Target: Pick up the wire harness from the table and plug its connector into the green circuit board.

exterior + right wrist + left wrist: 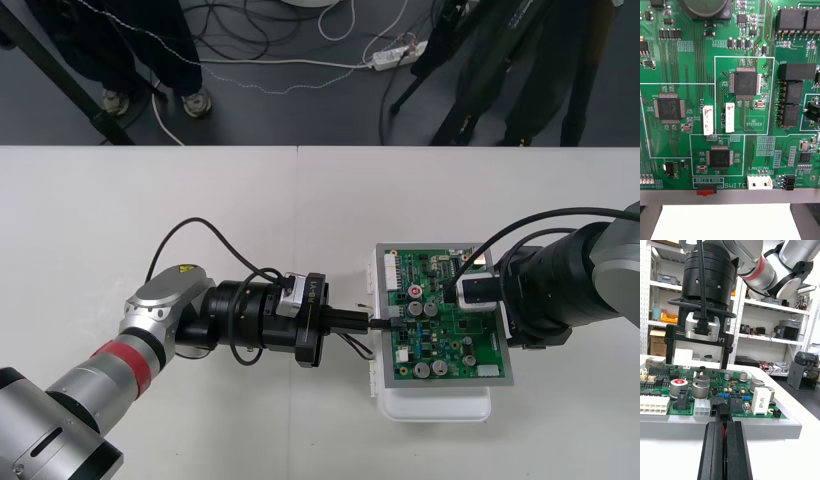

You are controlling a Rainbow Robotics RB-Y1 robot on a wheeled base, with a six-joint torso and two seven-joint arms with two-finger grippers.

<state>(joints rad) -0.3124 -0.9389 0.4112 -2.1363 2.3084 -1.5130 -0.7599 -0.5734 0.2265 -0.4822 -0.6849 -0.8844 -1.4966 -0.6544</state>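
**Left gripper** [372, 322]: The left arm lies low over the worktop [200, 210] and points at the left edge of the green circuit board [445, 335]. In the left wrist view the jaws are narrow, almost together, and clamp the wire harness [722, 419]. A red wire [720, 435] runs up the gap between them, and the small black plug [723, 410] projects just past their tips.

**Plug position:** The black plug is at the board edge nearest the left gripper, just above the grey frame [763, 423] that surrounds the board. It is beside a black header [736, 402] mounted at that edge. It cannot be determined whether the plug is seated in the board.

**Harness wiring:** In the front view, thin dark wires [352, 345] loop out beside the jaws, between the gripper body and the grey frame.

**Right gripper** [698, 363]: It stands upright at the right edge of the board. Its jaws are wide apart, point down at the worktop, and hold nothing. The right wrist view looks straight down on the board face, where white headers [708, 124] marked SFU-1 and SFU-2 sit side by side.

**Mounting:** The framed board sits on a white base [435, 405], which protrudes from under the frame on the side nearest the robot.
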